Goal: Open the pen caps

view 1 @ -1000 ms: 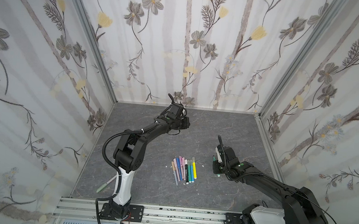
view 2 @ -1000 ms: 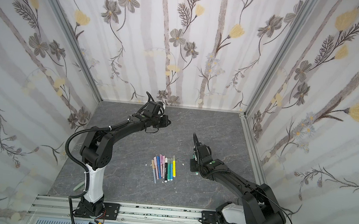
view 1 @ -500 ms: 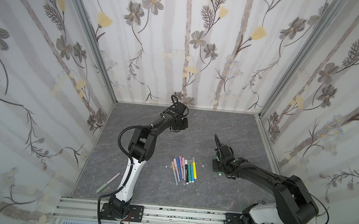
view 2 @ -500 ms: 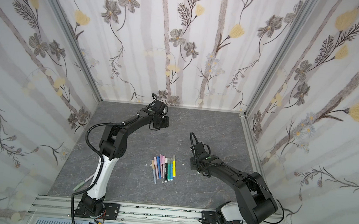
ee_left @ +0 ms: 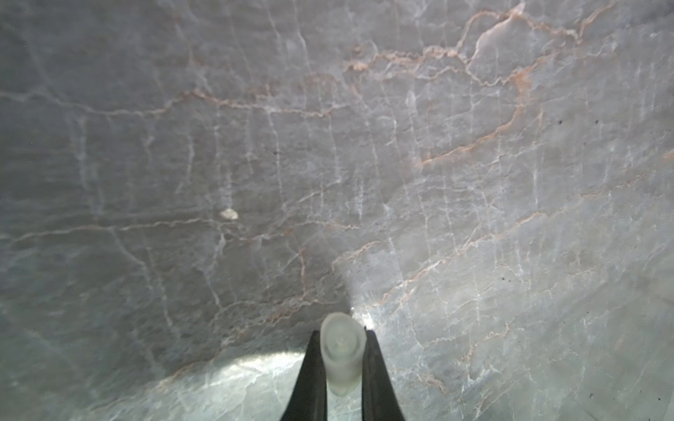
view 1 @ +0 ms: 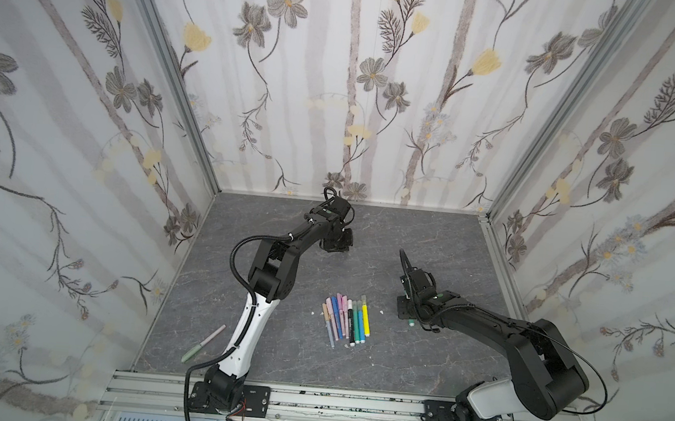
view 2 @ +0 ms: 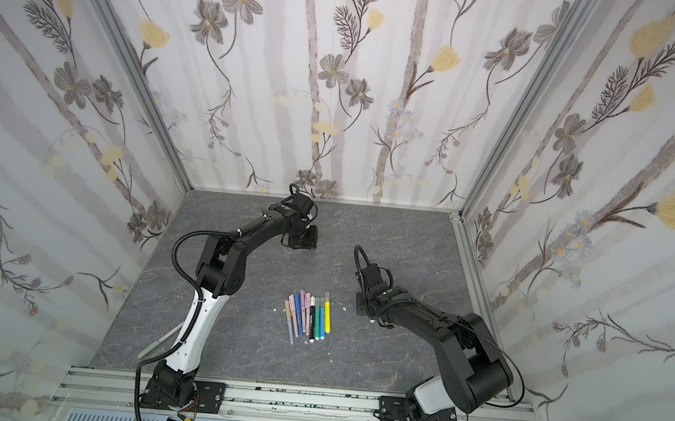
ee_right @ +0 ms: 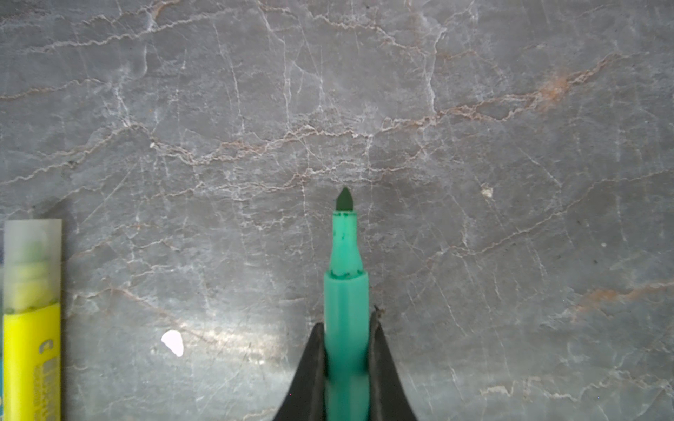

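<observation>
- The left gripper (ee_left: 342, 333) is clenched on a frosted cap (ee_left: 341, 350) (no pen in it), over the table (ee_left: 474, 182) toward its back edge.
- The right gripper (ee_right: 346, 322) grasps a green pen (ee_right: 344, 255) by the barrel, tip bare, just right of the row.
- The row of pens (view 1: 345, 318) lies mid-table, nearer the front edge.
- A second cap (ee_right: 33, 251) sits on the yellow pen (ee_right: 31, 346) at the row's right end.
- A lone pen (view 1: 203, 343) lies by the left edge, near the front corner.
</observation>
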Tool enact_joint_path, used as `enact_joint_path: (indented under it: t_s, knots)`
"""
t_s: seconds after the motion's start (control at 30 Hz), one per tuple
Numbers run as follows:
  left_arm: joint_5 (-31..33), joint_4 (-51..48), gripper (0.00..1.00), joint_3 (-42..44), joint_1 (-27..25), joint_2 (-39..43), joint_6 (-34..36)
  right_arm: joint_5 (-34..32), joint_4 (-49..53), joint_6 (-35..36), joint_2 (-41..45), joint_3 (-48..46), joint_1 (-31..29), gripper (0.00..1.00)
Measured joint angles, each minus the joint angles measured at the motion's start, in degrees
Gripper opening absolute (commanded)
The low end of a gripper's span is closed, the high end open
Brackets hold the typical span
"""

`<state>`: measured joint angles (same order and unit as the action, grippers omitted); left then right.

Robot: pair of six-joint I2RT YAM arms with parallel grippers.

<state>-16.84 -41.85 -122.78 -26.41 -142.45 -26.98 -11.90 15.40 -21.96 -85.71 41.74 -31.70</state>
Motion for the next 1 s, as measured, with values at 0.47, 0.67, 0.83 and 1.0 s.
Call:
enact_joint_path:
  t_s: [0.47, 0.67, 0.83, 1.0]
  knots:
    - [-2.5, 0.7, 0.12, -0.3, 0.3, -0.7, 0.0, 0.0, -1.1, 0.1, -1.3, -1.2, 0.0, 0.25]
    - [-3.1, 1.4, 0.19, -0.3, 0.5, -0.9, -0.2, 0.0, -1.2, 0.0, -1.3, -1.4, 0.0, 0.3]
    - [-3.8, 1.5, 0.26, -0.3, 0.6, -1.0, -0.2, 0.0, -1.3, -0.1, -1.0, -1.7, 0.0, 0.34]
    - [-4.3, 1.7, 0.29, -0.3, 0.6, -1.0, -0.2, -0.6, -0.6, -0.1, 0.8, -1.7, 0.1, 0.36]
